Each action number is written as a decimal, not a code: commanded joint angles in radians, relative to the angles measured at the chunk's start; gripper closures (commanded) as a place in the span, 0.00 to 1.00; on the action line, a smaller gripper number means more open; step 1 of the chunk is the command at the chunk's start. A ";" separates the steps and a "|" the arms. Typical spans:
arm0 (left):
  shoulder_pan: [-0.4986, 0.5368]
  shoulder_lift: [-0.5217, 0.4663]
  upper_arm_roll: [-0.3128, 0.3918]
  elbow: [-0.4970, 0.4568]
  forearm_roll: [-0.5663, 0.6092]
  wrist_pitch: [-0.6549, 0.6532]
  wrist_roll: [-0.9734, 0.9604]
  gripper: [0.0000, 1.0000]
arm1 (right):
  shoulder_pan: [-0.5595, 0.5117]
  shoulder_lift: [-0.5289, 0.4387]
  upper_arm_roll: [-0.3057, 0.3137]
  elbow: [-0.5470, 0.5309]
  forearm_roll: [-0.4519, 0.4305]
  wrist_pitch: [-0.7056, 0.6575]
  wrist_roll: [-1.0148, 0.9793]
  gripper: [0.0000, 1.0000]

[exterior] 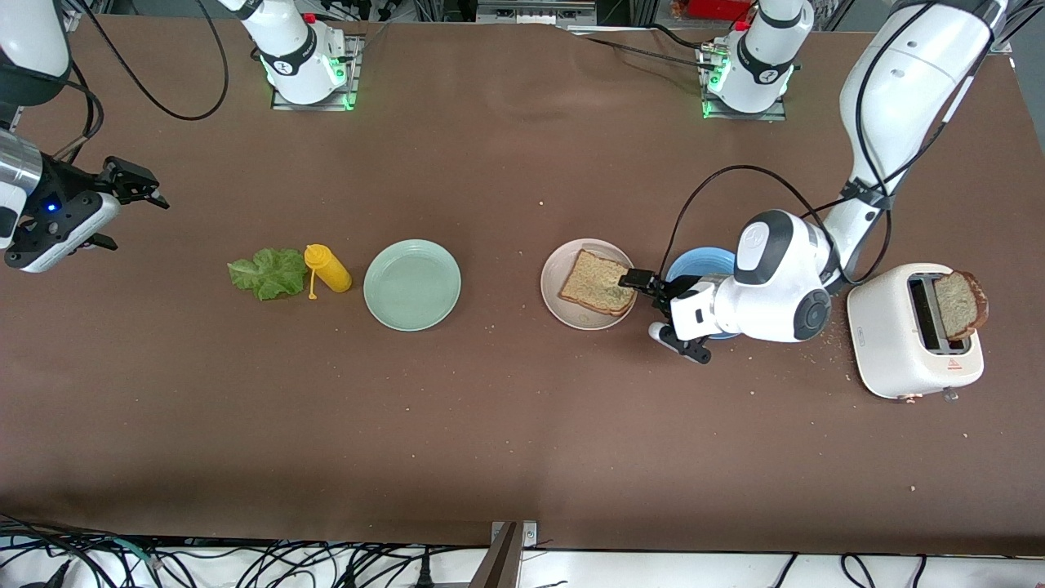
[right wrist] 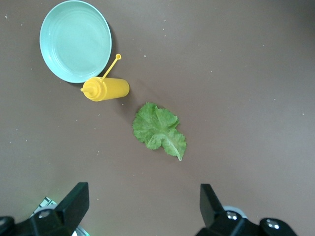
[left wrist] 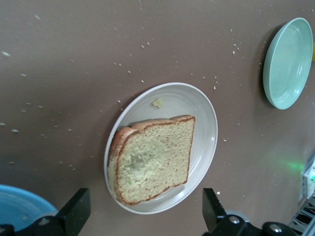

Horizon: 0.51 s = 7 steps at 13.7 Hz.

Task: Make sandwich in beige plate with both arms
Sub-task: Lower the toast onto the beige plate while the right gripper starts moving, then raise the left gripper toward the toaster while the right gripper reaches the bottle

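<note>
Looking down from the front camera, the beige plate (exterior: pixel 589 284) sits near the middle of the table with one slice of bread (exterior: pixel 598 282) lying flat on it; no second slice or leaf is stacked on it. The left gripper (exterior: pixel 665 310) is just beside the plate, toward the left arm's end of the table, its fingers spread wide and holding nothing, partly over a blue plate (exterior: pixel 700 263). A white toaster (exterior: pixel 913 331) stands farther toward that end, another slice (exterior: pixel 960 304) sticking up out of its slot. Toward the right arm's end lie a mint-green plate (exterior: pixel 412 284), a yellow squeeze bottle (exterior: pixel 328 268) on its side and a lettuce leaf (exterior: pixel 268 273). The right gripper (exterior: pixel 131 214) hangs over bare table past the leaf, empty. From the left wrist, the slice (left wrist: pixel 153 161) rests on the beige plate (left wrist: pixel 202 118), clear of both black fingers (left wrist: pixel 76 211), which stand wide apart. From the right wrist, the leaf (right wrist: pixel 160 130) lies beside the bottle (right wrist: pixel 106 88) and the mint-green plate (right wrist: pixel 75 40); the fingers (right wrist: pixel 74 201) are fully open and grip nothing.
</note>
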 commanded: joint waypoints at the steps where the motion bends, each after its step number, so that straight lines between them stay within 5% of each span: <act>1: 0.002 -0.096 0.013 0.004 0.086 -0.060 -0.067 0.00 | -0.018 0.010 0.004 0.017 0.026 -0.020 -0.049 0.00; 7: 0.016 -0.233 0.025 0.100 0.324 -0.248 -0.160 0.00 | -0.095 0.083 -0.008 0.018 0.256 -0.020 -0.241 0.00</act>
